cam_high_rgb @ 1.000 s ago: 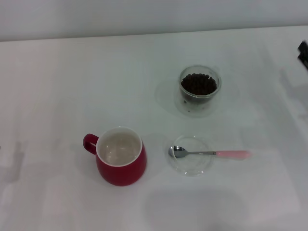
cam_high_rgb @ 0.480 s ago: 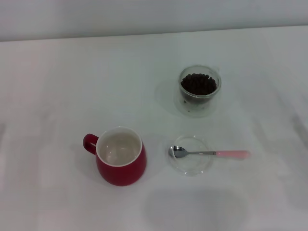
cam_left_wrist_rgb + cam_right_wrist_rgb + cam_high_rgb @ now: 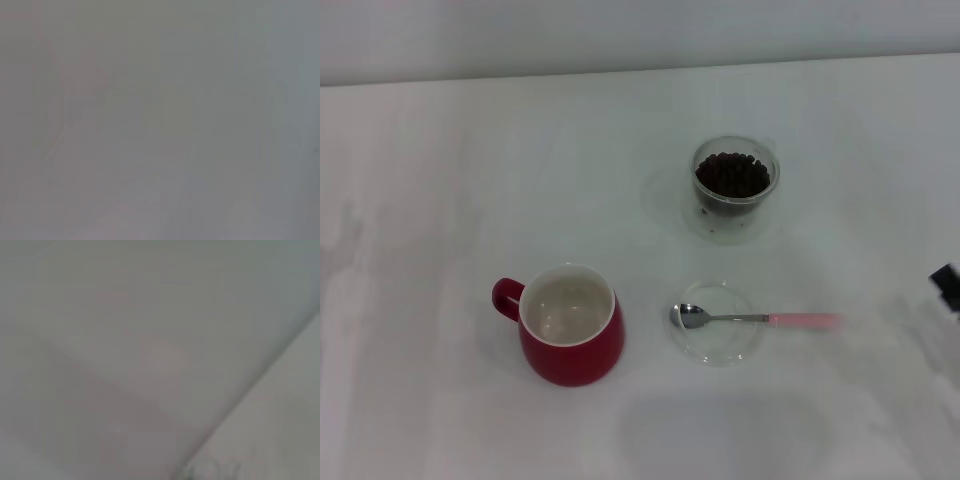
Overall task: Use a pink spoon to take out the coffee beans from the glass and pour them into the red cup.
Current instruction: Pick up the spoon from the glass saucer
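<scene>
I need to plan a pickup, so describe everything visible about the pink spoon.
The pink spoon is a small teaspoon with a shiny metal bowl and neck and a pale pink handle. It lies flat, its bowl resting in a shallow clear glass dish and its handle reaching out over the white table toward the robot's right. It sits nearer the robot than the glass and to the right of the red cup. No gripper touches it.

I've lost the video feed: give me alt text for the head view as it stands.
On a white table, a pink spoon lies with its bowl in a shallow clear dish, untouched. A glass of coffee beans stands beyond it; the empty red cup sits to the robot's left. A dark right gripper part shows at the right edge.
</scene>
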{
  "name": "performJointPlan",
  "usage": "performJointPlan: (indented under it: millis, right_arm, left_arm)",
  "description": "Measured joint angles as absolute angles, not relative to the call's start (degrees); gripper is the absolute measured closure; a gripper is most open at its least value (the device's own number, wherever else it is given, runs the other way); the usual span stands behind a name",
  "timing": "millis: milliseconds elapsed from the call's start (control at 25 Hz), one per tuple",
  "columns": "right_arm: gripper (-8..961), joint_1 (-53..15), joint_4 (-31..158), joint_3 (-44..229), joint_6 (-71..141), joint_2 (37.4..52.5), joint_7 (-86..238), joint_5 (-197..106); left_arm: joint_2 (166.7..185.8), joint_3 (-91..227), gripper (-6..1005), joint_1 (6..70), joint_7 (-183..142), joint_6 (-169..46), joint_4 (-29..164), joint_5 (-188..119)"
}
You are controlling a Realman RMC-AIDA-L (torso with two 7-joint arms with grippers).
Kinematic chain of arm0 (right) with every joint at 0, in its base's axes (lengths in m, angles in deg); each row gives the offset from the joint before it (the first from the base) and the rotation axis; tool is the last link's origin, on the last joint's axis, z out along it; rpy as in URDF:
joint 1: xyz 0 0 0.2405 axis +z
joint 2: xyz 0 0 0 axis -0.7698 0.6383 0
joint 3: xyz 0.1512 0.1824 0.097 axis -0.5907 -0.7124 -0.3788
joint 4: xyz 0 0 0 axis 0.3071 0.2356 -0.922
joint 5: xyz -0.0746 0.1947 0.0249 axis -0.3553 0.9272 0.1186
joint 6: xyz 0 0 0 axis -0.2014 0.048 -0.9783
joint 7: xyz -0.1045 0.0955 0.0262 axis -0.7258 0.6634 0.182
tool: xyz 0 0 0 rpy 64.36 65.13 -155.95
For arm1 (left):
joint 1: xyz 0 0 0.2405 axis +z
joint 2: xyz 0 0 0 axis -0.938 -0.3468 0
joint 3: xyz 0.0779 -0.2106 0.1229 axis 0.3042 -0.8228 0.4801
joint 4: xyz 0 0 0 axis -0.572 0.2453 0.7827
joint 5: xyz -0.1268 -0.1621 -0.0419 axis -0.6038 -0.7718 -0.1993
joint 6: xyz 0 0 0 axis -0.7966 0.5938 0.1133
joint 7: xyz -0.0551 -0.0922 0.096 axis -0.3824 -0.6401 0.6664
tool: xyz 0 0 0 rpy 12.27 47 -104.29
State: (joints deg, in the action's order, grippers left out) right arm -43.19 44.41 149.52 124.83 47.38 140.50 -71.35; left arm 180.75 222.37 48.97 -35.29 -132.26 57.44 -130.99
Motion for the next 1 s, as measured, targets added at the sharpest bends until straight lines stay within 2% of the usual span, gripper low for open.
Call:
performJointPlan:
  millis: [360,1000]
  right_arm:
    - [123,-41.6,42.5,143.7,120.2,47.47,141.9,-85.2]
    - [123,-37.9,45.3,143.7,114.5,47.65,144.7,-90.4]
  left_arm:
    - [180.84,222.7,104,49.1,-35.3,-131.5,57.0,-130.8]
    - [180.75,222.8,105,49.3,-35.3,-131.6,57.0,-130.7]
